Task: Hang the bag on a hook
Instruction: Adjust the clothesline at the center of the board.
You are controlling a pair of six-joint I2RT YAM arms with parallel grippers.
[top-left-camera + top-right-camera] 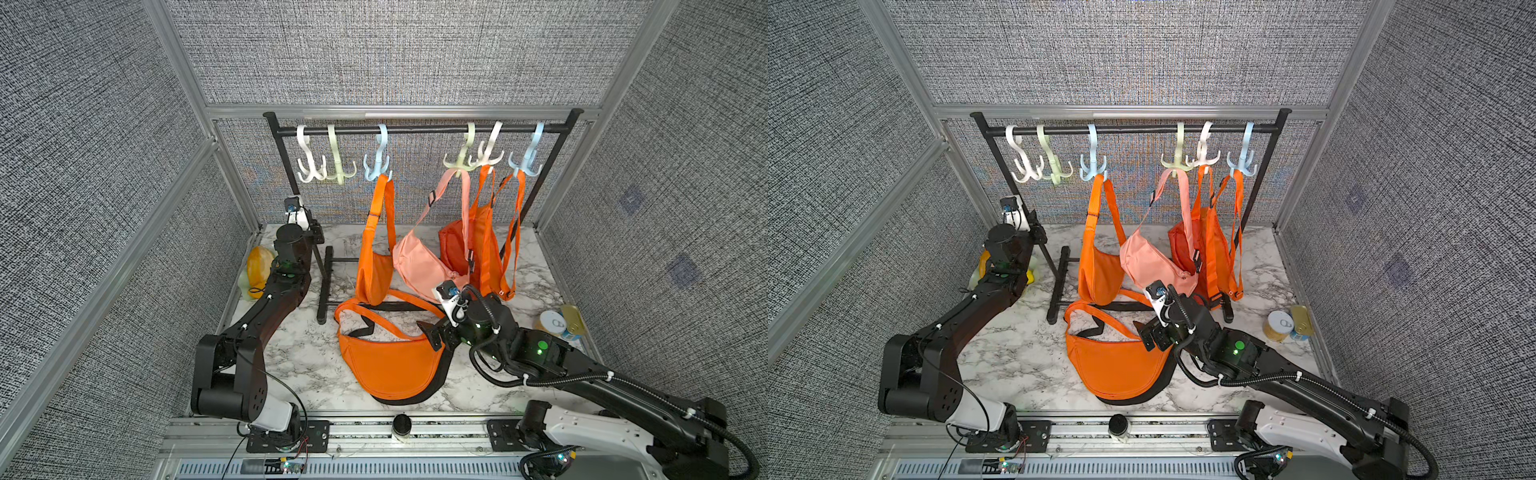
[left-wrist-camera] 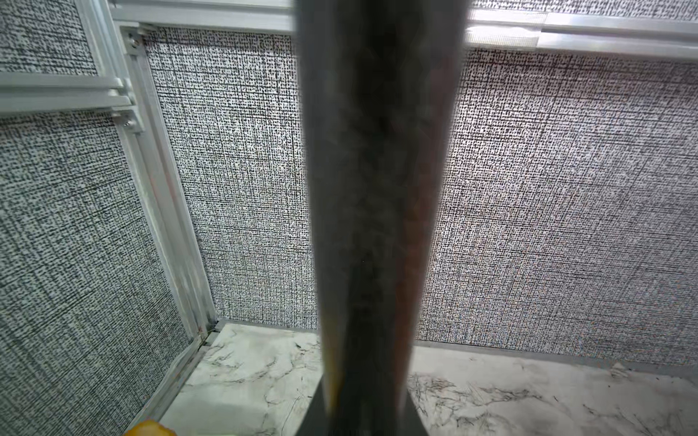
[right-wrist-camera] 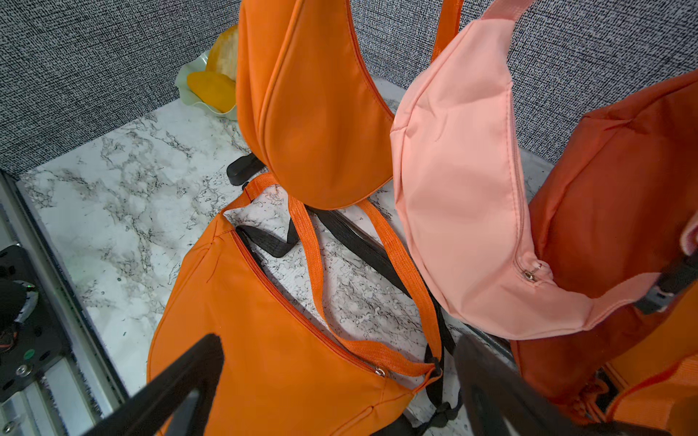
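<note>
An orange crescent bag lies flat on the marble table on top of a black bag, its orange strap looped towards the rack. My right gripper hangs open over the bag's right end, a finger on either side near the zip pull. My left gripper is shut on the rack's left post. On the rail, the white hook and the green hook at the left are bare.
Hung bags fill the other hooks: orange on the blue hook, pink, dark orange and an orange tote. A fruit bowl stands far left, cans at the right, and a black cylinder at the front edge.
</note>
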